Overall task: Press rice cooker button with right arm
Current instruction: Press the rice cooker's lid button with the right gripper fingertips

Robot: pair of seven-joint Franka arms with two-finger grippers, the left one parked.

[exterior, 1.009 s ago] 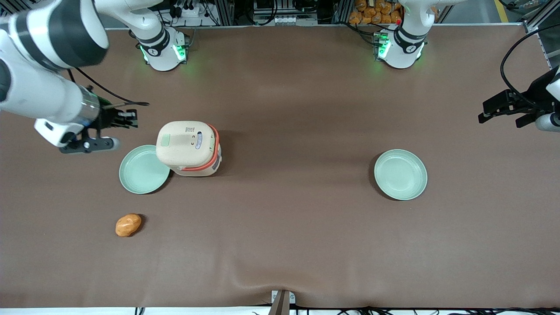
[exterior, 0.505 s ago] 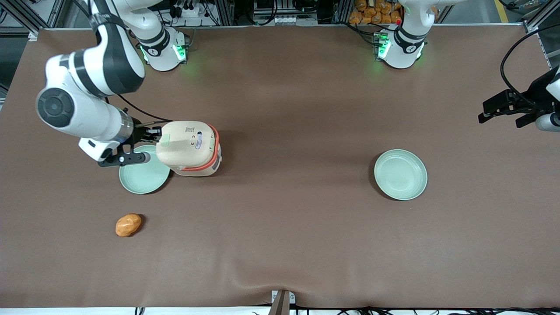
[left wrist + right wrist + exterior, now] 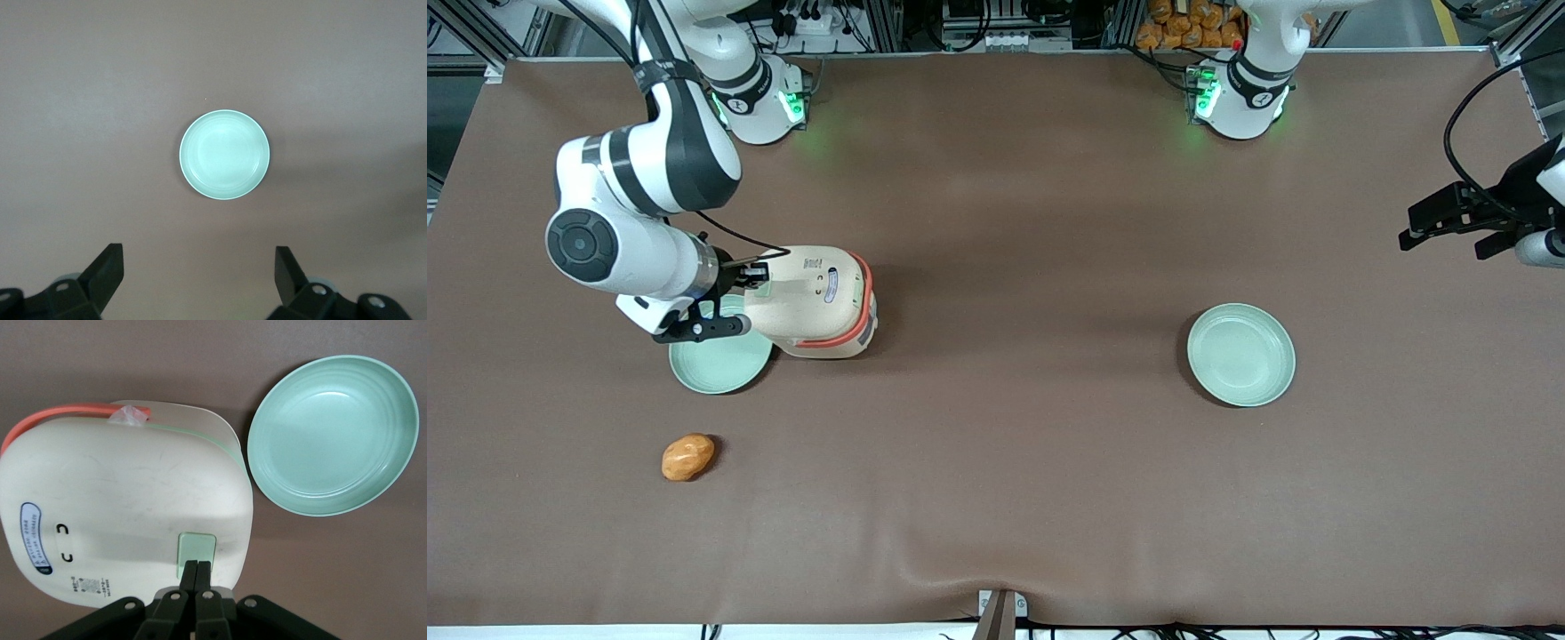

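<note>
The cream rice cooker (image 3: 818, 302) (image 3: 127, 520) with its coral-orange band stands on the brown table, its domed lid down. The pale green button (image 3: 197, 548) sits near the lid's edge on the working arm's side. My right arm (image 3: 636, 227) reaches over that edge, and its black gripper (image 3: 197, 565) (image 3: 758, 277) is shut, both fingertips pressed together with nothing between them, their tips just above the button's near edge. In the front view the gripper partly covers the button.
A pale green plate (image 3: 716, 360) (image 3: 333, 433) lies touching the cooker's base, partly under my wrist. An orange-brown potato-like lump (image 3: 687, 457) lies nearer the front camera. Another green plate (image 3: 1240, 354) (image 3: 225, 155) lies toward the parked arm's end.
My right arm swung in from the table's edge toward the cooker. The gripper went from beside the cooker to over the lid's edge, just above the button.
</note>
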